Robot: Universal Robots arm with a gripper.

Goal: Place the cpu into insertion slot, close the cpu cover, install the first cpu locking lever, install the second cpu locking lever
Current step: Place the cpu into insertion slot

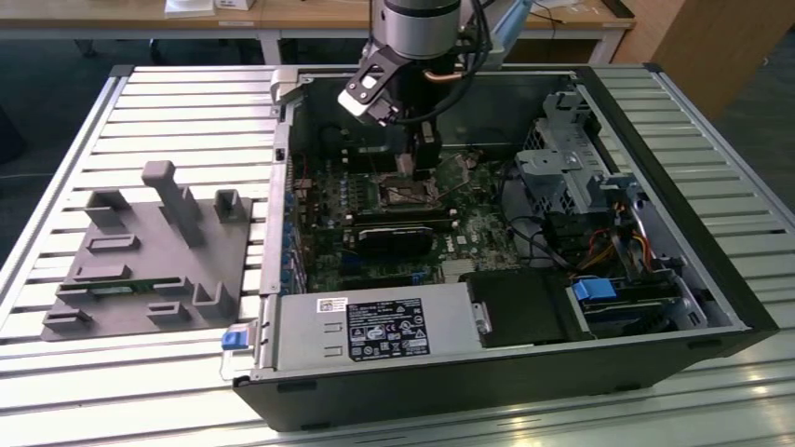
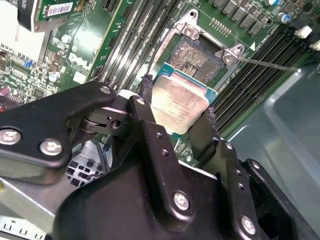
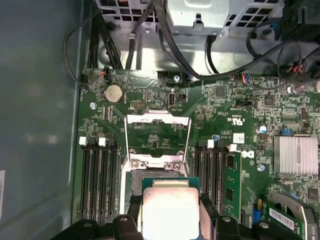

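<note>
My gripper point(image 2: 176, 107) is shut on the cpu point(image 2: 180, 100), a flat square chip with a dull silver top, pinched at two opposite edges by the black fingers point(image 2: 145, 92). It hangs a little above the green board, beside and partly over the insertion slot point(image 2: 197, 55), whose dark centre lies uncovered. In the first wrist view the cpu point(image 3: 170, 207) sits between the fingers, and the cpu cover point(image 3: 157, 120), a silvery frame, is swung back open past the slot. A thin lever rod point(image 2: 270, 64) sticks out from a slot corner. In the exterior view the gripper point(image 1: 423, 158) is down inside the computer case.
Long black memory slots point(image 3: 97, 180) run along both sides of the slot. A black block point(image 1: 397, 237) and a power supply point(image 1: 372, 328) lie nearer the case front, drive cages and cables point(image 1: 584, 186) at the exterior view's right. A grey fixture tray point(image 1: 149, 251) lies outside, left.
</note>
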